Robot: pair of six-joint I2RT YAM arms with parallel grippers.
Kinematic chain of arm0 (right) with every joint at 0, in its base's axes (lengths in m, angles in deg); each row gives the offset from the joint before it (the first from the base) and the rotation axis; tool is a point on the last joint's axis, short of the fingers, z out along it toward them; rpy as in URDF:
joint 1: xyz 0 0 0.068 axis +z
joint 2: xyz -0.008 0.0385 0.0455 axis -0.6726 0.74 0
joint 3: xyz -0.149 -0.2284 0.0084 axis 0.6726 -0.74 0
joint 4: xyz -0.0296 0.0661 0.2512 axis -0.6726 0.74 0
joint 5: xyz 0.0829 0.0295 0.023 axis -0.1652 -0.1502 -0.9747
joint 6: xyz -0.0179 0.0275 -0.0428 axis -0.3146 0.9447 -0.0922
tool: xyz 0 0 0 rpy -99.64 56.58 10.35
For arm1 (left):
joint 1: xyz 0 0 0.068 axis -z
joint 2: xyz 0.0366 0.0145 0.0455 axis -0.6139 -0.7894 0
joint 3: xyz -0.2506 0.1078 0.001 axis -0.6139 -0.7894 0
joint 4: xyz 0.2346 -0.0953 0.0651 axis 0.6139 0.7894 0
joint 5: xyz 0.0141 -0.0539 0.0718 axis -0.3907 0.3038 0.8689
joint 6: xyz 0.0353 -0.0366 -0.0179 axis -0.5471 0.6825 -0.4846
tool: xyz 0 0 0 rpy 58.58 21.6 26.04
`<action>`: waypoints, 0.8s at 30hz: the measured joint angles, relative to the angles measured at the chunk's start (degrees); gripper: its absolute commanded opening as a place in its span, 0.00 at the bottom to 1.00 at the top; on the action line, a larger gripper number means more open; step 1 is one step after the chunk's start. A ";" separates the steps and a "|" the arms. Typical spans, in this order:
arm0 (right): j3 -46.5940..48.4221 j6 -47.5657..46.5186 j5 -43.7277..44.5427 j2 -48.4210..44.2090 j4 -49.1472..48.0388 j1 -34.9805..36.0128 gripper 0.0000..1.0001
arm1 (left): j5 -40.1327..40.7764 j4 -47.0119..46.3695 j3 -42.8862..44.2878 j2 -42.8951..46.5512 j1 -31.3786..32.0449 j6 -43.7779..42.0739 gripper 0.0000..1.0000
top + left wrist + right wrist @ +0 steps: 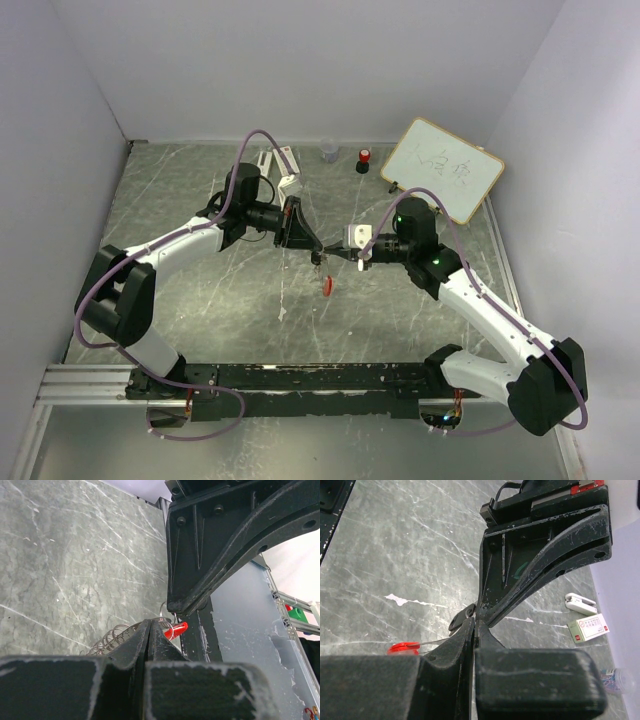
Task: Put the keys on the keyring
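Observation:
Both grippers meet tip to tip above the middle of the table. My left gripper (308,250) (149,625) is shut on the keyring: its silver coil (111,638) and a thin ring (167,614) stick out beside the jaws. The keyring's red plastic piece (176,630) (328,285) (403,647) hangs just below on thin wire. My right gripper (345,256) (474,622) is shut too, with the black key's head (462,619) (317,259) poking out at its tip, right against the left fingers. The key's blade is hidden between the pads.
A small whiteboard (442,168) leans at the back right. Near the back wall stand a red-topped black cylinder (364,160) and a clear cup (328,152). A white clip (580,603) and a small box (590,628) lie beyond the left arm.

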 measured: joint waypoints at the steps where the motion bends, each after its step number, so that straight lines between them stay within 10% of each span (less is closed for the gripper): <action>1: 0.00 0.00 0.00 0.00 0.00 0.00 0.00 | 0.24 0.04 0.00 0.00 0.00 -0.11 0.07; 24: 0.00 2.08 1.33 -0.13 -2.62 0.00 0.00 | 3.78 3.67 0.00 1.46 0.11 -3.58 0.07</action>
